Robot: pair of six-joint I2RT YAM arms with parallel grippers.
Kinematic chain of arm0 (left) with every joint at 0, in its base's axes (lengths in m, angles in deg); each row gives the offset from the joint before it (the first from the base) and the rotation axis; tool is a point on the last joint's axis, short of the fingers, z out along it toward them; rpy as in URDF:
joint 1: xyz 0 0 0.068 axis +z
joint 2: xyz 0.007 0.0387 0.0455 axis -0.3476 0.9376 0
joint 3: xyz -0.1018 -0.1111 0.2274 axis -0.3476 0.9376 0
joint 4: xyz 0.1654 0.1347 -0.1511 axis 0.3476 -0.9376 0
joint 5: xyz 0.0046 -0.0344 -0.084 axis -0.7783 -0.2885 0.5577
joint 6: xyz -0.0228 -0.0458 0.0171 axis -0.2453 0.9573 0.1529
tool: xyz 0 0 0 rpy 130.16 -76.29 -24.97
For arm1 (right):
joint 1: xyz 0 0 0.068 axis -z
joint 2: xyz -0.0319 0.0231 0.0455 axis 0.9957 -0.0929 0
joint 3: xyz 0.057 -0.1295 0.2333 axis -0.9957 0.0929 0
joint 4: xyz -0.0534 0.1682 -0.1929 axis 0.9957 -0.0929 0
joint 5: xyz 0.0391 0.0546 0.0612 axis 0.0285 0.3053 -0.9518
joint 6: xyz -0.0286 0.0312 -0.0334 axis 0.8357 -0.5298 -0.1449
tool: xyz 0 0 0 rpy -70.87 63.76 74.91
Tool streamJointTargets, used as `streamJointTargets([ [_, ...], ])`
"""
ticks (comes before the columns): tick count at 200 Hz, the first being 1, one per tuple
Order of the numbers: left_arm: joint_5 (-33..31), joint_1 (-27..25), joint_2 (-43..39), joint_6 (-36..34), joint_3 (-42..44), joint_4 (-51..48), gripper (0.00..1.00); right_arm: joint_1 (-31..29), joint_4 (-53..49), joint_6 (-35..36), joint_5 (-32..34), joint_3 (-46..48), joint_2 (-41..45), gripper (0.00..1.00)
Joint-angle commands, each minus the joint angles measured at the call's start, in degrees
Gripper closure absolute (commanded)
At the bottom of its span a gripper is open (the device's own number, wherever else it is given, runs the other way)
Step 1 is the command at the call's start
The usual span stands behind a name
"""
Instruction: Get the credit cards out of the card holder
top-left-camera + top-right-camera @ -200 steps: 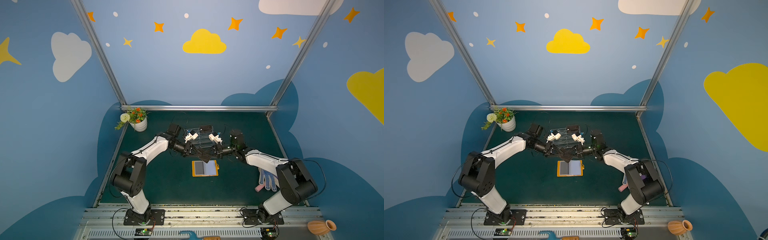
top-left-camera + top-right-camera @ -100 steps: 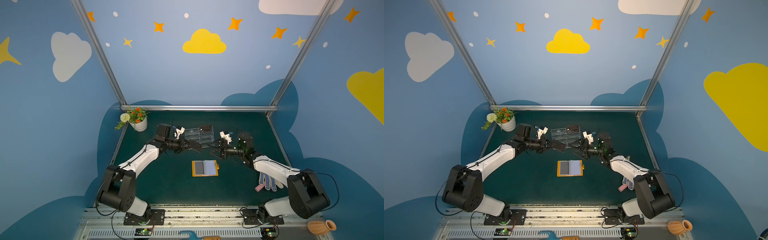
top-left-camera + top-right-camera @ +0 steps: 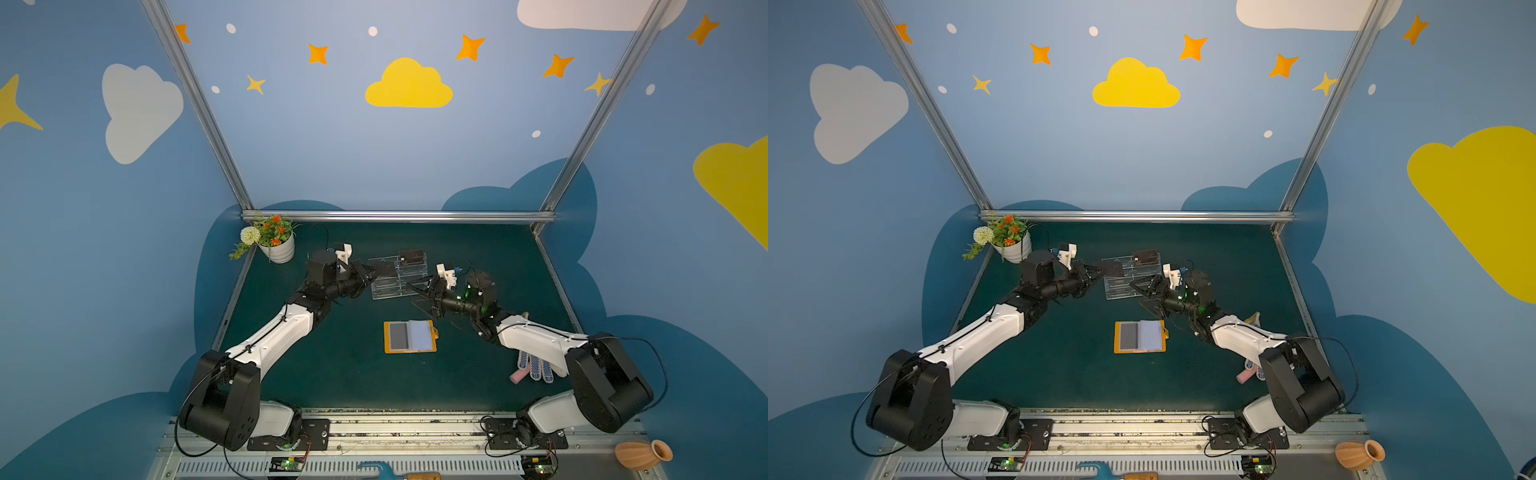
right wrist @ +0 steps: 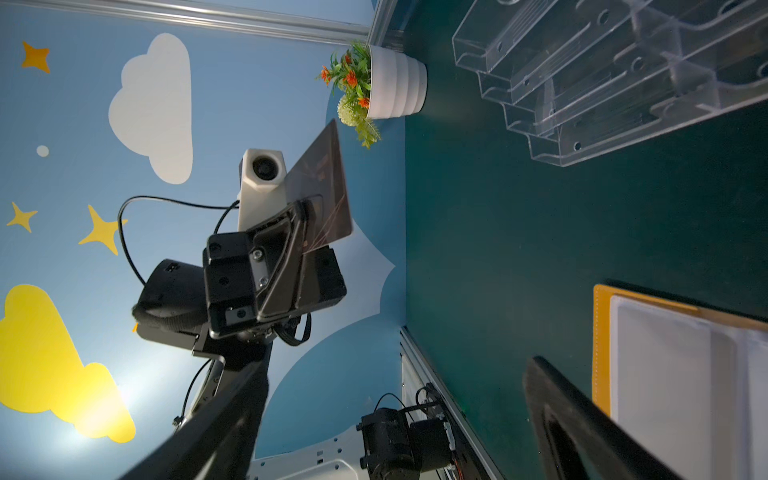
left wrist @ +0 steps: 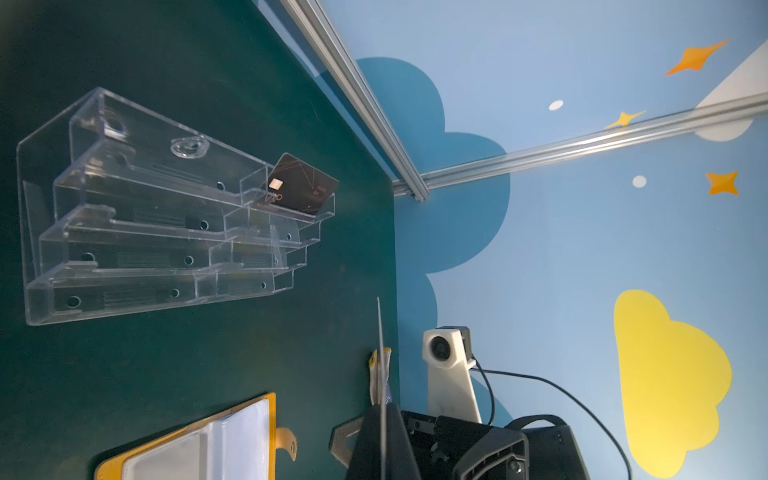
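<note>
The orange card holder lies open on the green mat, with a grey rectangle showing in its left sleeve. My left gripper is shut on a dark credit card, held in the air at the left edge of the clear stand. That card shows edge-on in the left wrist view. A second credit card stands in the stand's top tier. My right gripper hovers wide open and empty behind the holder's right side.
The clear acrylic tiered stand sits at the back middle. A white flower pot stands in the back left corner. A dotted glove with a pink object lies under the right arm. A clay vase rests off the mat.
The grippers were together above the card holder; the right one opened and drew back to the right. The left one carried the card back and left, to the stand.
</note>
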Motion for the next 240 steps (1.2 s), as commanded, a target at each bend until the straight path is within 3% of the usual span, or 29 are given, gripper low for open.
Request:
streamJointTargets([
  [1,-3.86,-2.01,-1.73,3.37,1.11,4.63,0.96,-0.72,10.37,-4.16,2.43,-1.98,-2.98,0.06],
  [42,-10.48,-6.85,-2.8,5.04,2.44,6.36,0.96,-2.42,11.72,-4.62,6.12,-5.73,-7.06,0.07],
  [85,-13.31,-8.99,-2.99,6.01,4.57,7.64,0.96,-2.85,14.93,-6.79,7.63,-7.42,-10.79,0.09],
  [200,-15.68,-11.72,-0.41,3.09,6.52,10.22,0.96,-4.71,17.97,-12.45,10.12,-9.18,-14.55,0.55],
  [240,-17.75,-12.7,-0.36,3.28,8.12,11.69,0.96,-4.8,18.73,-14.25,11.66,-8.22,-15.18,0.63],
])
